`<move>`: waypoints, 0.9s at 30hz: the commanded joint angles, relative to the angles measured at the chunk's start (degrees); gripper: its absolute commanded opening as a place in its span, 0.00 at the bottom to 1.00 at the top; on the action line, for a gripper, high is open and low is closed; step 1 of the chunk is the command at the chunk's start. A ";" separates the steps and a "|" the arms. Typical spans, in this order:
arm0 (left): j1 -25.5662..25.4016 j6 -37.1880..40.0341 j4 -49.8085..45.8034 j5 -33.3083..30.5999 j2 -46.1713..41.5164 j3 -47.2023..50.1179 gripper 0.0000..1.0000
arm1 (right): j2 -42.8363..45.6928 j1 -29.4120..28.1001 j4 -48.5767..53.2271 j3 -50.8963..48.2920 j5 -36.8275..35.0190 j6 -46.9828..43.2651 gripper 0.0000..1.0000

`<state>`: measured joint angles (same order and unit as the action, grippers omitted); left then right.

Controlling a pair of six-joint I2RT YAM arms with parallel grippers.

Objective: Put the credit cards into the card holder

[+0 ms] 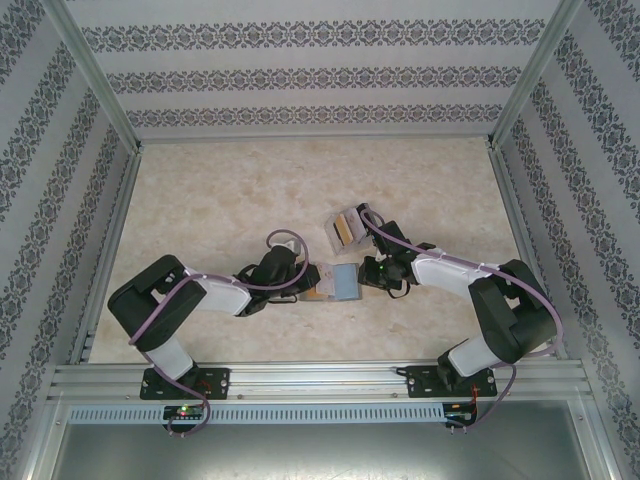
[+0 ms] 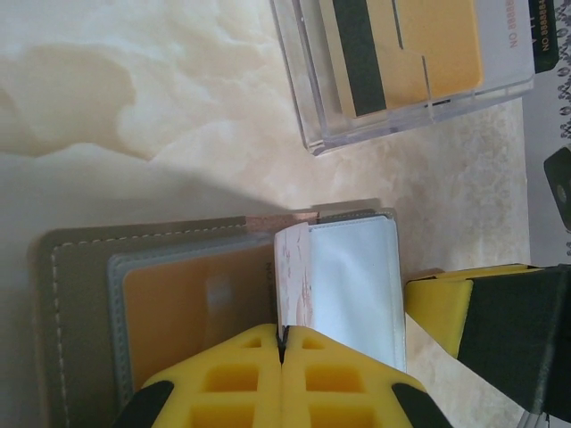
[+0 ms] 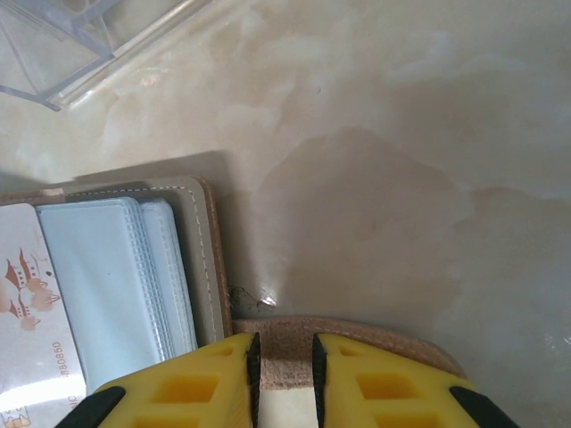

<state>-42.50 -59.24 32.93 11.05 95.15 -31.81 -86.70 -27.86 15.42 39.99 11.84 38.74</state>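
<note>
A clear plastic box point(image 2: 303, 89), perhaps open-topped, sits on the marbled table point(image 1: 220, 200) between patterned walls point(image 1: 300, 75).

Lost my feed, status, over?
Left gripper shut on white card at holder. Right gripper part open at holder flap. Clear box apart, behind.

Clear box point(image 1: 345, 228) just behind card holder point(image 1: 340, 283); table point(image 1: 220, 190) free left, far side.

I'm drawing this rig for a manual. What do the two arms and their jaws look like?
The left arm and right arm match: black joints, white link covers, a purple cable looping along each, black bases. Jaws are yellow plastic with moulded rectangular pockets and black backing.
</note>
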 commanded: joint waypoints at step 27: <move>-1.80 -1.24 0.11 2.57 3.79 -2.14 0.00 | -2.64 -0.25 -0.02 0.52 0.91 -0.27 0.25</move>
<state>-43.13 -60.73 36.86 11.16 98.78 -33.21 -87.18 -27.86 15.51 40.27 11.90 38.76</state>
